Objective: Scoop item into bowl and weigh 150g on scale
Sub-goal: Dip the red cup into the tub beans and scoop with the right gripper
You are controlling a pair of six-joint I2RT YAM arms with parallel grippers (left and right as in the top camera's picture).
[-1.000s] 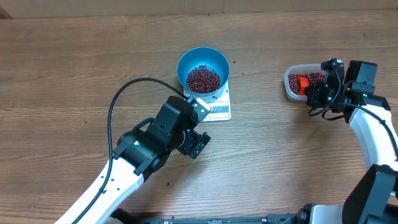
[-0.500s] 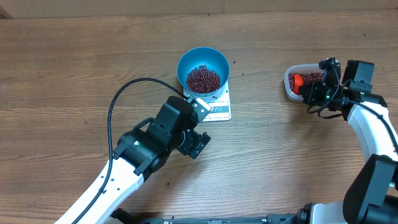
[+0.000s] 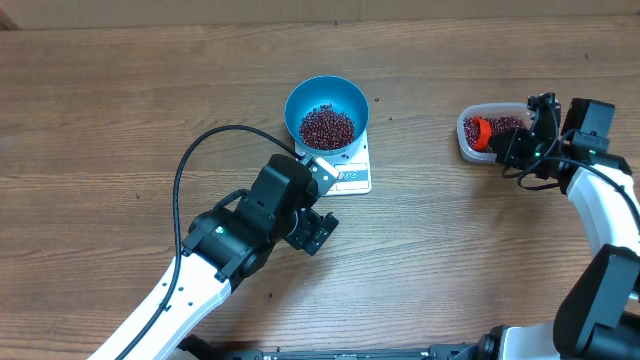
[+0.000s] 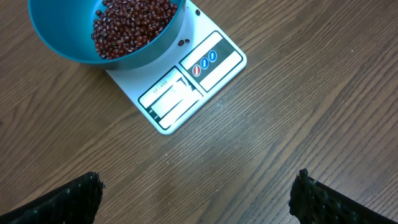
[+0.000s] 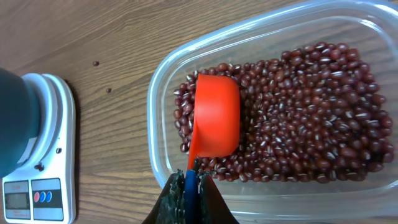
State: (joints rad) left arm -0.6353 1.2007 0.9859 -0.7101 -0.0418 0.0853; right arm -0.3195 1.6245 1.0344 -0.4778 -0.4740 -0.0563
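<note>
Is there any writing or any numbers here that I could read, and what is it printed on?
"SF-400": tiny print, seems to read so, on the scale, just above its display window.
Display window digits: washed out in the left wrist view, too small overhead; unreadable.
Marks on the buttons: too small to read.
Bowl, tub, scoop: no writing seen.

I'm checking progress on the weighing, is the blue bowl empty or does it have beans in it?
Partly full: beans cover the bottom of the bowl, with bare blue wall above them.
</note>
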